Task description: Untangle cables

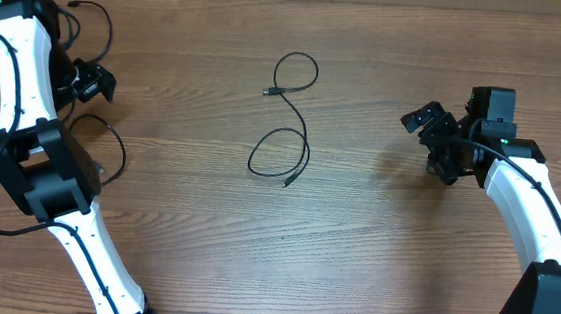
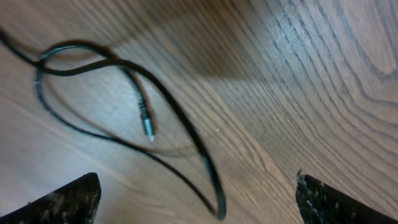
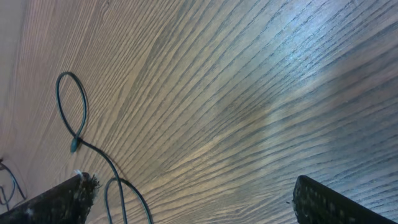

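Left claw [image 1: 93, 82]: far left of table [image 1: 373, 255], toward the back edge. Fingers [image 2: 59, 202] spread wide, gripping nothing. Held low over the wood (judged from left wrist view).

Right claw [image 1: 426, 120]: right side of table, roughly level with the left one, pointing inward. Fingers [image 3: 53, 202] likewise parted, empty.

Cable 1 [image 1: 307, 144]: thin, black, lying loose and alone at mid-table between the two claws, well apart from both. Laid out as an S of two loops, the smaller toward the back, the larger toward the front. One plug at the left of the upper loop, the other at the bottom of the lower loop. Also visible at lower left of right wrist view (upper loop and part of the lower).

Cable 2 [image 2: 205, 162]: thin, black, flat on the wood just ahead of the left claw. Looped and crossing over itself near upper left of left wrist view. Plug [image 2: 147, 126] lying inside the loop. One strand running down between the fingers, touching neither. Far end out of frame at upper left.
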`<state>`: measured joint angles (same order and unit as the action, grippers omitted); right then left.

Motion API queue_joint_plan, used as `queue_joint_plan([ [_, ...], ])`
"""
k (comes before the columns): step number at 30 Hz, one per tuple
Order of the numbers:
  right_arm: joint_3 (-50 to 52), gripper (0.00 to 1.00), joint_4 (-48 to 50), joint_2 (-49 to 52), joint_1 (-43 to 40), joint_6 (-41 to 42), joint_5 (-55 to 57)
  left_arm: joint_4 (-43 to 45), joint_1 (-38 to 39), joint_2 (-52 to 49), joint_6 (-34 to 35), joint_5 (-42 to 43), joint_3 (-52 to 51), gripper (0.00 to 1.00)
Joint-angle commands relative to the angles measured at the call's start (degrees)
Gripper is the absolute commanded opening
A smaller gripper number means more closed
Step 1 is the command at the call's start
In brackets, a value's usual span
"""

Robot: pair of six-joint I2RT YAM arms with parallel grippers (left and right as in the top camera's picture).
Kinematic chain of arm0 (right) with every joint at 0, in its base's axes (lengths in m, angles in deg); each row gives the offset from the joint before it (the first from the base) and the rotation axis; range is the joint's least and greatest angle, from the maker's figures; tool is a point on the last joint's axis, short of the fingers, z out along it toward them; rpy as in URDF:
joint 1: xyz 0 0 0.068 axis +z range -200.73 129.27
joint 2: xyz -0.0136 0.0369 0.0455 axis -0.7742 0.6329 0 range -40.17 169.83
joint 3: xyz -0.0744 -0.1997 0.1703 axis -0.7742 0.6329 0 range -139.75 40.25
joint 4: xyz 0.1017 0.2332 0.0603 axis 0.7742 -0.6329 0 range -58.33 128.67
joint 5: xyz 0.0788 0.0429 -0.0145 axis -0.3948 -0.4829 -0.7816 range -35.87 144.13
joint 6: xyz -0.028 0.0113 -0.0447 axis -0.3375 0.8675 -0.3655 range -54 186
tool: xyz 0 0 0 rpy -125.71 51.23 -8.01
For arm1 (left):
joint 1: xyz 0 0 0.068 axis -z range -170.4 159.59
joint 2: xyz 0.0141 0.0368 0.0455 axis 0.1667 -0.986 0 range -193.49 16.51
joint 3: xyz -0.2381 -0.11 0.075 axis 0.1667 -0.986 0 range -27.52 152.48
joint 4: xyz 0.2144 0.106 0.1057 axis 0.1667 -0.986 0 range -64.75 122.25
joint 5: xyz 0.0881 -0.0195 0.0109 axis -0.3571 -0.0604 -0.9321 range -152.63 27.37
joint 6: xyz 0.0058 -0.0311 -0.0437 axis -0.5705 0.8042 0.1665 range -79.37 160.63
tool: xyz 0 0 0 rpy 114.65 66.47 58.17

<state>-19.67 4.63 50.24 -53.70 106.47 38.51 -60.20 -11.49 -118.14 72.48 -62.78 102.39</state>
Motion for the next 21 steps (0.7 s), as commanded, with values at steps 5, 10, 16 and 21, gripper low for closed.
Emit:
queue_joint_plan([
  [5, -1.27, 1.0, 0.31, 0.04, -0.07, -0.2, 0.59, 6.56, 1.22, -0.07, 1.6, 2.78, -8.76, 0.82],
  [10, -1.27, 1.0, 0.31, 0.04, -0.07, -0.2, 0.59, 9.88, 1.11, -0.07, 1.6, 2.67, -9.79, 0.45],
  [16, -1.27, 1.0, 0.28, 0.04, -0.07, -0.2, 0.59, 11.98, 1.05, -0.07, 1.77, 0.26, -9.79, 0.16],
  [21, -1.27, 1.0, 0.31, 0.04, -0.07, -0.2, 0.59, 11.98, 0.87, -0.07, 6.08, -7.82, -9.81, 0.04],
])
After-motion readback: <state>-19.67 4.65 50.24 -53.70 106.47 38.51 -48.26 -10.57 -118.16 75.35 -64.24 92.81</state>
